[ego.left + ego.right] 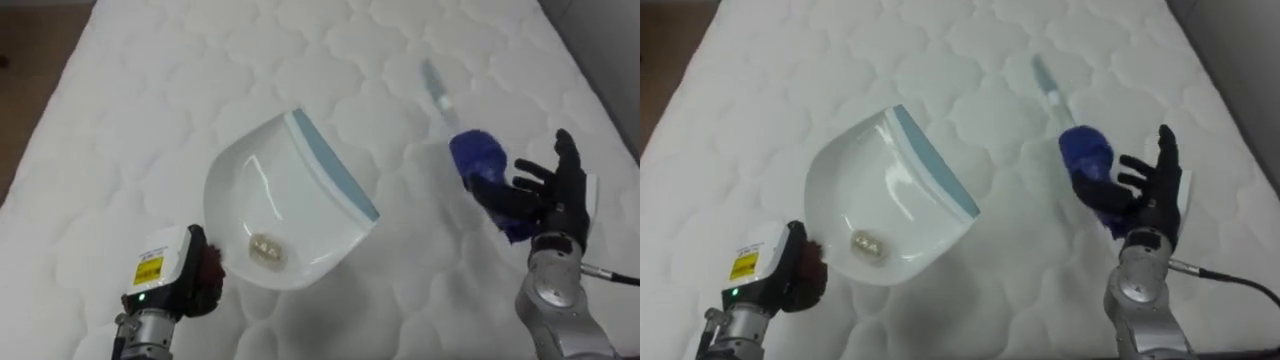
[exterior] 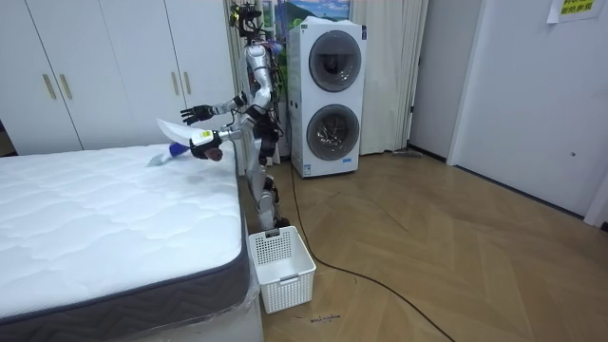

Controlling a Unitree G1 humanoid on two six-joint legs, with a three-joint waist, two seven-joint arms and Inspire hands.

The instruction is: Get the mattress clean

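Observation:
My left hand (image 1: 172,278) is curled on the handle of a white dustpan (image 1: 285,200) with a pale blue lip. It holds the pan up over the bed, and a small pale scrap (image 1: 266,250) lies inside. A blue brush (image 1: 478,160) with a clear handle (image 1: 436,88) is up over the white quilted mattress (image 1: 150,90) to the right. My right hand (image 1: 556,192) has the brush's near end in its palm, with its fingers opening to let go. In the room view I stand at the bed's side, with the left hand (image 2: 205,144) and right hand (image 2: 196,114) stretched over it.
The mattress edge (image 1: 600,90) runs along the right. On the floor by my feet stands a white slatted basket (image 2: 281,267). Behind me are stacked washing machines (image 2: 329,95), and white wardrobe doors (image 2: 104,76) stand beyond the bed.

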